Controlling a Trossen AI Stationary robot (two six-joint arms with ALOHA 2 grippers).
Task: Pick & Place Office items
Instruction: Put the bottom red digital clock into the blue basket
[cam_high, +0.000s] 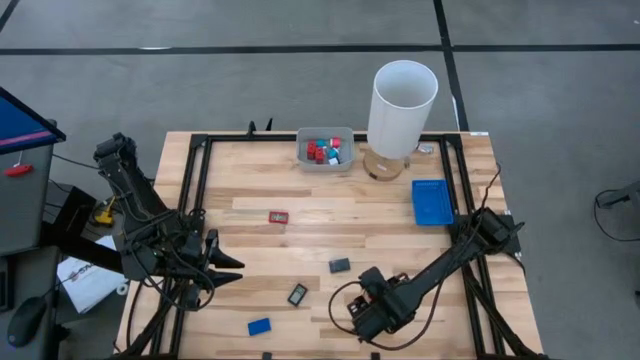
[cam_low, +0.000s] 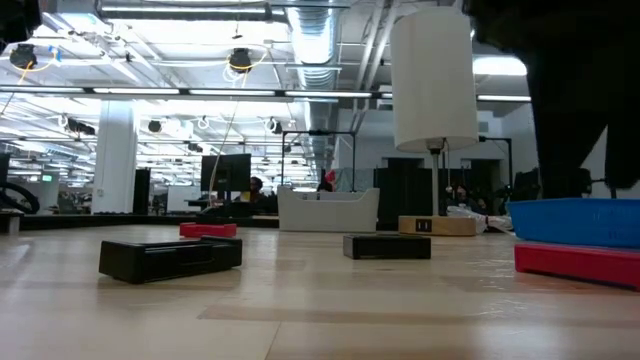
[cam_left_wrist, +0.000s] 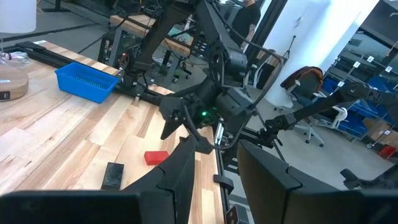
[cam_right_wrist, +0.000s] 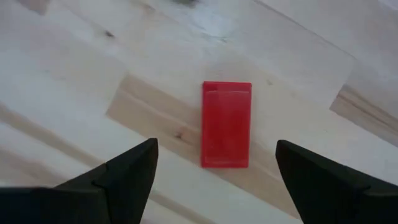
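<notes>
The right gripper hovers low over the table, fingers spread wide, a red block lying flat just ahead between them, untouched. Risk: it lies flat, so closing too high could skid it away. The left gripper waits partly open. No readable writing anywhere.

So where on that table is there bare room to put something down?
Bare wood lies between the red framed piece and the blue tray, and left of the grey tray. The near edge is crowded: blue block, black pieces, right end effector.
</notes>
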